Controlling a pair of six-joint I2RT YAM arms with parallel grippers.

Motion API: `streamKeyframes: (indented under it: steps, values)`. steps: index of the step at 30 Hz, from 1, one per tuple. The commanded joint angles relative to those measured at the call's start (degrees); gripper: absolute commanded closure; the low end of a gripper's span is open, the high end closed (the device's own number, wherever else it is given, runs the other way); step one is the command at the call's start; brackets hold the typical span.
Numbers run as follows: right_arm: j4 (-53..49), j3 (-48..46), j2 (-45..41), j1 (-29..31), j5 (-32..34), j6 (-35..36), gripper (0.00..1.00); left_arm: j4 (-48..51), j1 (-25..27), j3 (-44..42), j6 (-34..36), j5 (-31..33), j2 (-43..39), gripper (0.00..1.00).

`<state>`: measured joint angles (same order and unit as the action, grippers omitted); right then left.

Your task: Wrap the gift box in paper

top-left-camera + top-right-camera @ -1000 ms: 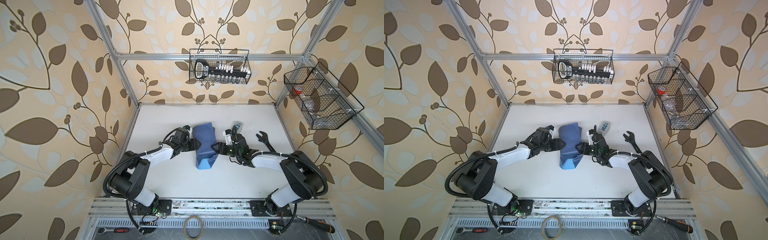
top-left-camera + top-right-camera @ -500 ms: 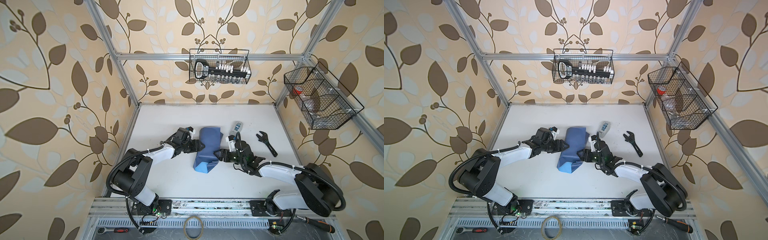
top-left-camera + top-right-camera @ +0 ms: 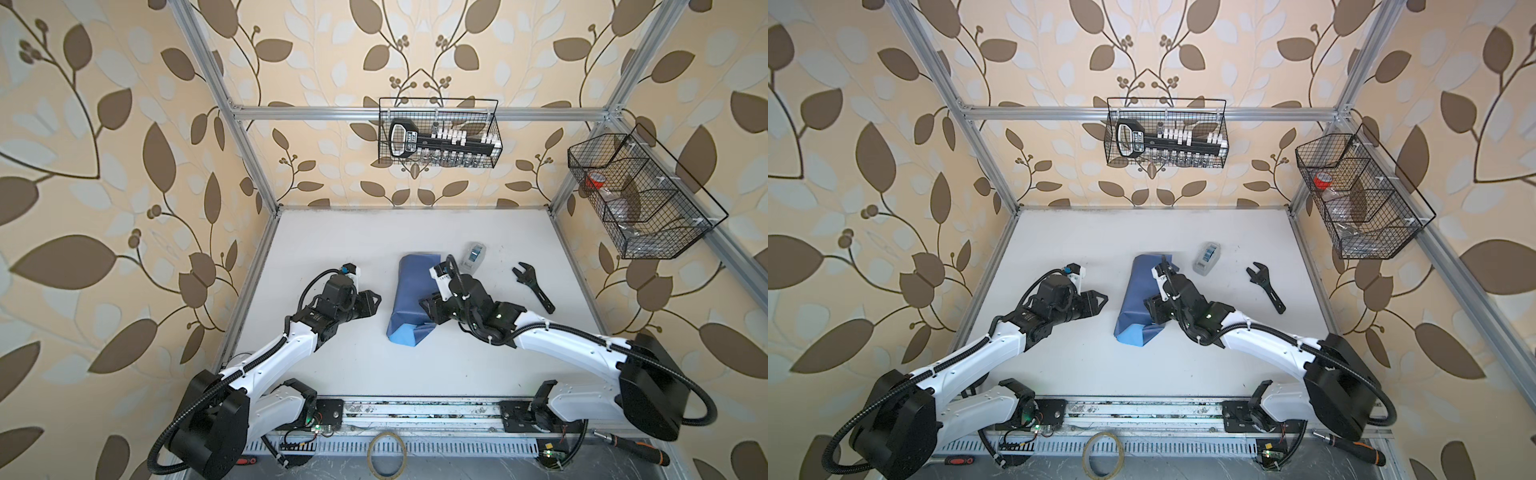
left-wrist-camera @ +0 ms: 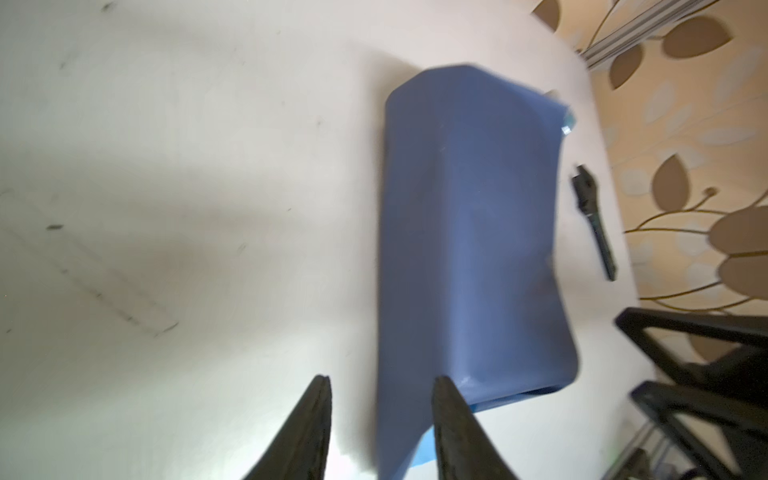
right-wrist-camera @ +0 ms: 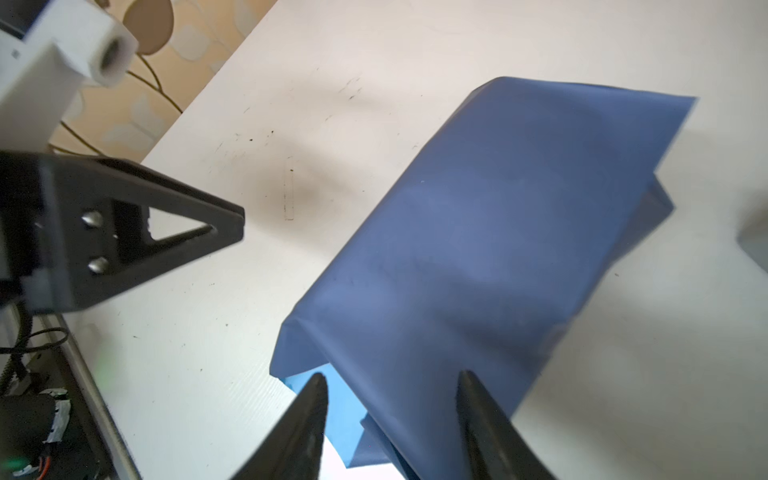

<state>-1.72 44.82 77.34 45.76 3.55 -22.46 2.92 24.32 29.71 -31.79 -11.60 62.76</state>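
Beige leaf-patterned walls (image 3: 104, 208) and an aluminium frame (image 3: 316, 111) enclose the scuffed white tabletop (image 3: 374, 232).

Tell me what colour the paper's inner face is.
Light sky-blue; the paper shows it best in the right wrist view.

The paper (image 3: 411, 291) is matte slate-blue, its inner face sky-blue; the surface (image 3: 353, 232) white, faintly scuffed; the walls (image 3: 104, 166) beige with brown leaf pattern; the wrench (image 3: 536, 291) black.

The left gripper (image 3: 376, 300) has withdrawn from the paper (image 3: 409, 286) and now stands just beside its left edge, clear of it. The right gripper (image 3: 427, 311) has risen at the paper's right side. The paper has turned: its far end lies further right, its near end further left.
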Motion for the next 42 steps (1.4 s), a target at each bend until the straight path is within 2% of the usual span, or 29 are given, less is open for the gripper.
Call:
streamKeyframes:
  steps: [1, 7, 13, 31, 42]
  values:
    - [-4.21, 3.76, 4.61, 0.34, -1.67, 4.41, 0.54, 1.06, -0.23, -2.99, 0.00, 1.69, -0.12, 0.65]
    - [-3.49, 5.64, 10.29, -2.18, -4.31, 4.71, 0.65, -5.80, -0.08, -6.83, 0.68, -4.62, 2.23, 0.75]
    - [-3.85, 4.39, 12.28, -3.36, -5.81, 4.72, 0.71, -11.96, 1.70, -8.88, 0.43, -8.78, 5.08, 0.79]
    - [-2.27, 0.61, 12.75, -4.45, -8.82, 3.53, 0.77, -18.37, 8.62, -8.96, 0.28, -7.44, 10.66, 0.81]
    - [-1.50, -0.17, 12.92, -4.49, -9.24, 3.04, 0.78, -22.31, 12.42, -7.66, -1.67, -4.05, 13.11, 0.82]
